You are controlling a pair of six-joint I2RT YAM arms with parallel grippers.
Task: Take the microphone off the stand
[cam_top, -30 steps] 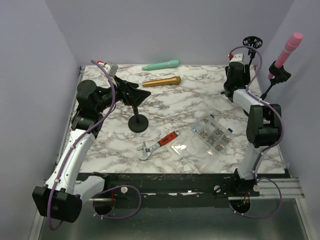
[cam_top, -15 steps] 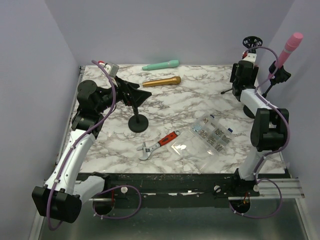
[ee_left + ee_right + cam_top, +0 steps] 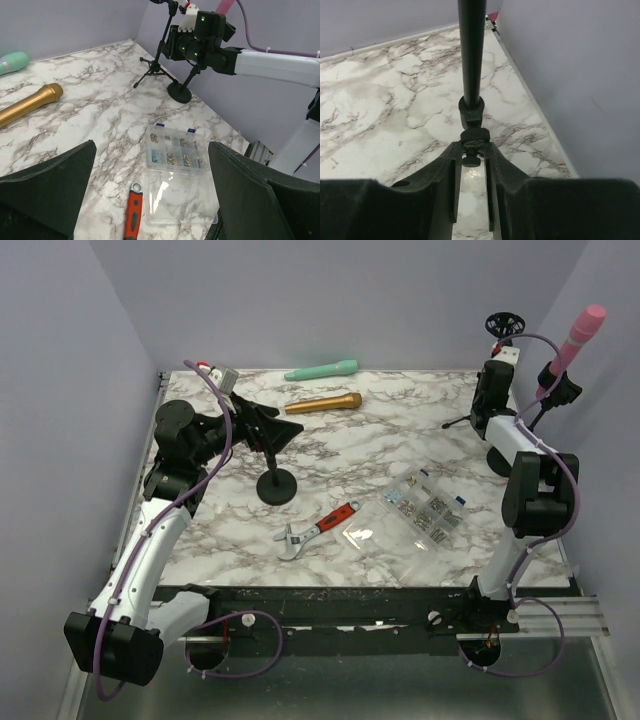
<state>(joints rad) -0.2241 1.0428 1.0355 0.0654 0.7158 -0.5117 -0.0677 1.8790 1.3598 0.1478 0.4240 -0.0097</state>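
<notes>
A marble table (image 3: 400, 440) is enclosed by lavender walls. The right gripper (image 3: 472, 147) is seen with its fingers drawn narrowly about a knob on the stand (image 3: 471, 65); whether the knob is clamped cannot be told. The stand's top is cut off in the wrist view. The pink microphone (image 3: 578, 335) is held in the stand's clip, higher than that gripper and to its right. The left gripper (image 3: 150, 147) is spread wide.
</notes>
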